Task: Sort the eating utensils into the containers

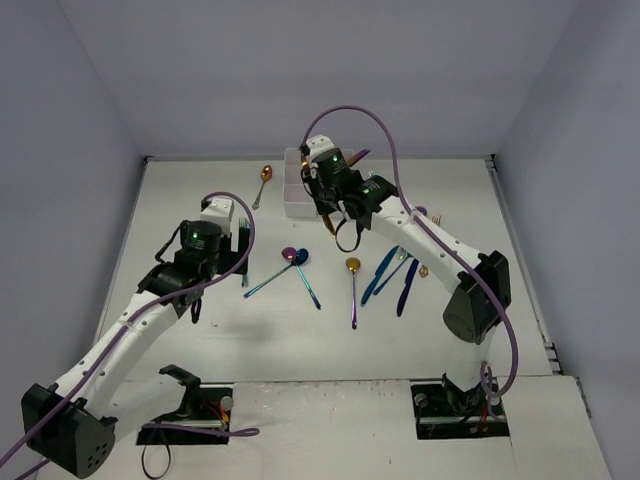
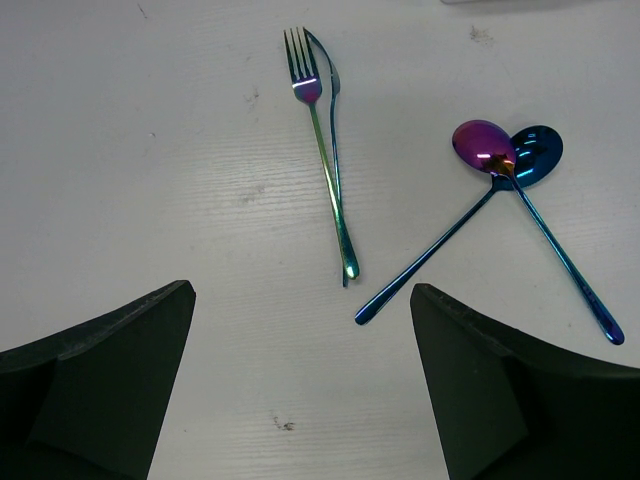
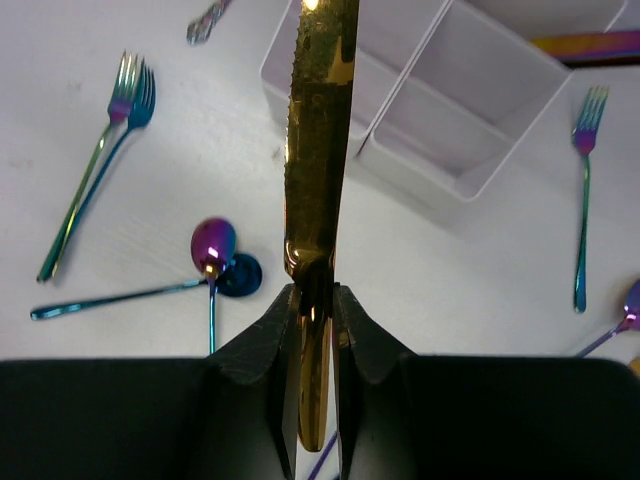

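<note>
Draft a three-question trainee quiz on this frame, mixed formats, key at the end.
1. True or false: the left gripper is shut on the rainbow fork.
2. What does the right gripper hold? A) blue spoon B) gold knife C) purple fork
3. Fill in: in the left wrist view, the handles of the purple spoon and the blue spoon lie ___ over each other.

Key: 1 false, it is open above the table. 2 B. 3 crossed.
</note>
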{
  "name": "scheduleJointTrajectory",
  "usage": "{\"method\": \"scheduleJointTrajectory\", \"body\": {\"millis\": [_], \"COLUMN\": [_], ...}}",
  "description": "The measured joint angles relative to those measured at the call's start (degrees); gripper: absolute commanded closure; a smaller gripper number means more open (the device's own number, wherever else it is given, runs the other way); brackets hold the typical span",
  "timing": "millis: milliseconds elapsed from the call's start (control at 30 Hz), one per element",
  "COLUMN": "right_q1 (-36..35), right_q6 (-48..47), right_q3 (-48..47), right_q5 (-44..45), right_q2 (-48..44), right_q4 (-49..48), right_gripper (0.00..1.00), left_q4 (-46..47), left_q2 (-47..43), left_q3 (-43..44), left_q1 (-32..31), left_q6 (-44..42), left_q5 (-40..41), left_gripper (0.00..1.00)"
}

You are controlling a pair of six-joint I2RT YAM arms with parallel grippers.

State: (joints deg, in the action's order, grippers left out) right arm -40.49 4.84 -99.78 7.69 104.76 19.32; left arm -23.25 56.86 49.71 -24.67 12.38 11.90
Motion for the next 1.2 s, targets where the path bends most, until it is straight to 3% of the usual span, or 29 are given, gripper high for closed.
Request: {"method": "scheduleJointTrajectory", "body": {"millis": [133, 367, 633, 967, 1200], "right_q1": [3.7, 10.8, 11.4, 11.1, 11.1], "right_q6": [0.0, 1.1, 2.6, 6.2, 7.5], "right_q3": [-0.2, 1.7, 2.3, 1.0, 0.8], "right_q5": [0.4, 3.4, 10.0, 14.1, 16.5], "right_q2": [0.1, 1.5, 7.8, 21.8, 24.3], "right_q4": [-6.8, -28.8, -47.4, -55.9, -60.6], "right_gripper": [1.00, 1.00, 1.00, 1.00, 1.00], "left_q4": [0.0, 0.3, 0.7, 0.9, 1.2], "left_q2": [0.0, 0.0, 0.0, 0.5, 0.5], "left_q3": [0.0, 0.0, -0.2, -0.8, -1.1], "left_q1": [0.0, 0.0, 0.0, 0.0, 0.0], "left_q6": [0.0, 0.0, 0.1, 0.3, 0.3], "left_q5": [0.0, 0.0, 0.0, 0.3, 0.6], "left_gripper": [0.13, 0.13, 0.13, 0.13, 0.13]}}
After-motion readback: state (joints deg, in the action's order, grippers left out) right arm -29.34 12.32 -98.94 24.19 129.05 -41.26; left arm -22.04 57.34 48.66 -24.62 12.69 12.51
